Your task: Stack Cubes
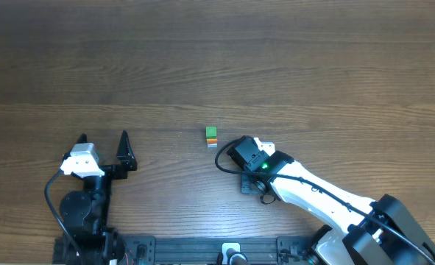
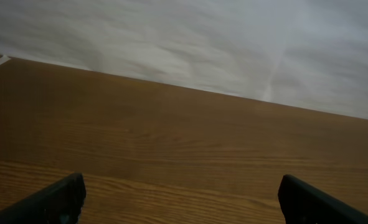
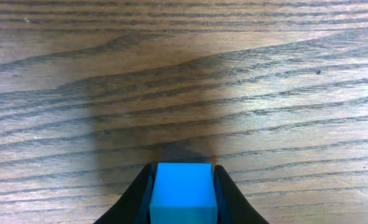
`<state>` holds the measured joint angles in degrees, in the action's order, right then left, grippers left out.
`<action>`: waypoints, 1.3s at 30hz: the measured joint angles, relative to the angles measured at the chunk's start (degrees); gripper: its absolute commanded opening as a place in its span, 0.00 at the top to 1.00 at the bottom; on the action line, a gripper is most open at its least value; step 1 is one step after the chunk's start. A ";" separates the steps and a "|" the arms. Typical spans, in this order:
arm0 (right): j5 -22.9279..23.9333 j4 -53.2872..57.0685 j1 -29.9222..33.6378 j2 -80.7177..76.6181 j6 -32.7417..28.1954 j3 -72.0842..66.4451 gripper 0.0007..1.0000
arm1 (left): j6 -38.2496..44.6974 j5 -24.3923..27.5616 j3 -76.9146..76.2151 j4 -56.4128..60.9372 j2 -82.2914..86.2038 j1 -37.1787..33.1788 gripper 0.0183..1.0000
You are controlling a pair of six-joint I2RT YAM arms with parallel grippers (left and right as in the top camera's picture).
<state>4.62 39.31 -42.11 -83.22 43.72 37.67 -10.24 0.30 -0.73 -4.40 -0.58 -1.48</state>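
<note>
Right arm (image 1: 316, 193) extended low, right tool (image 3: 182, 183) gripping blue cube (image 3: 182, 198), left arm (image 1: 85, 195) folded, left tool (image 1: 104, 140) wide

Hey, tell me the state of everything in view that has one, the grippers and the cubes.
Left gripper: open, empty.
Right gripper: shut on the blue cube.
Blue cube: held, not yet stacked.
Green cube: resting on top of the stack, untouched.
</note>
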 measured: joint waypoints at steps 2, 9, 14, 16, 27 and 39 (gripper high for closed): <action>0.02 0.07 0.00 0.00 0.24 0.04 0.86 | 0.00 0.00 0.00 0.00 0.00 0.00 0.00; 0.02 9.05 0.00 -0.44 -0.46 7.43 0.96 | 0.00 0.00 0.00 0.00 0.00 0.00 0.00; 0.70 17.92 0.00 -0.46 -1.29 21.59 0.99 | 0.00 0.00 0.00 0.00 0.00 0.00 0.00; 1.27 22.36 0.00 -0.98 -1.70 28.11 0.99 | 0.00 0.00 0.00 0.04 -0.02 0.00 0.00; 2.89 33.73 -0.09 -13.70 -2.36 55.91 0.99 | 0.00 0.00 0.00 0.00 0.00 0.00 0.00; 0.57 35.10 -1.25 -26.95 -3.43 63.54 0.99 | 0.00 0.00 0.00 0.00 0.00 0.00 0.00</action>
<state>5.19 74.41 -43.35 -110.17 40.29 101.21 -10.24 0.30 -0.73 -4.40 -0.58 -1.48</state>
